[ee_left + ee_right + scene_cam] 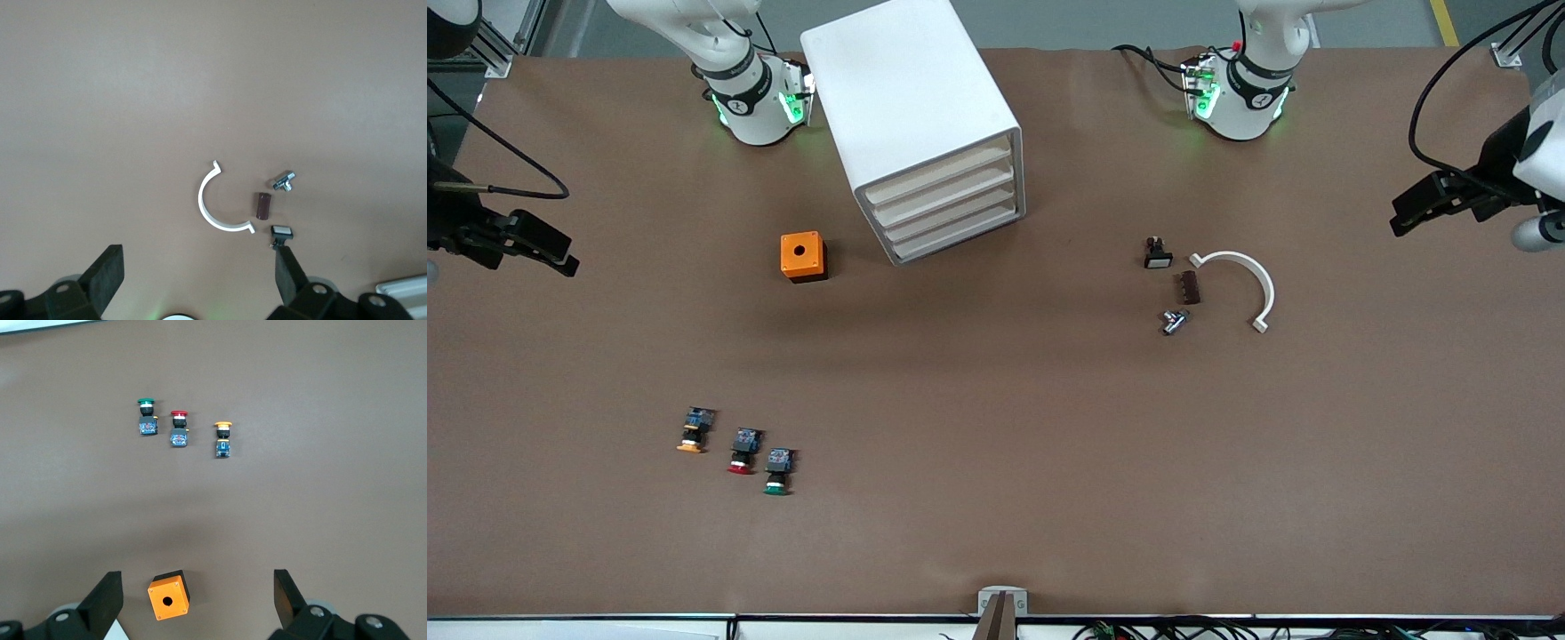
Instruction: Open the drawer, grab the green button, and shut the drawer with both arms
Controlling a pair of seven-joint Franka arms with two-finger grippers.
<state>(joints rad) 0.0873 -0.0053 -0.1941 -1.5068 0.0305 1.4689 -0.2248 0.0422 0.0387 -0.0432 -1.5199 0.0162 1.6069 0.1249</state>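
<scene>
Nothing has been touched yet: all four fronts of the white cabinet are seen flush, and the drawer, third in the stack, is shut. The opening step is judged to be the one in hand, and it is not yet begun.

The left end effector is held high over the left arm's end of the counter, its fingers spread wide with nothing between them. Below it, a white curved clip, a small brown block, a metal fitting and a little black-and-white part are seen lying close together.

The right end effector is held over the right arm's end, likewise spread and empty. An orange box with a round hole lies under it.

The button, green-capped, is found lying on its side on the open counter, well nearer the front camera than the cabinet, just beside the red-capped button, with the orange-capped button next along the row.

For the next move, the drawer's front edge would need to be reached by one end effector, probably while the cabinet is steadied by the other, since a light plastic box may slide when pulled. Care would be called for to choose the third front, not its neighbours.
</scene>
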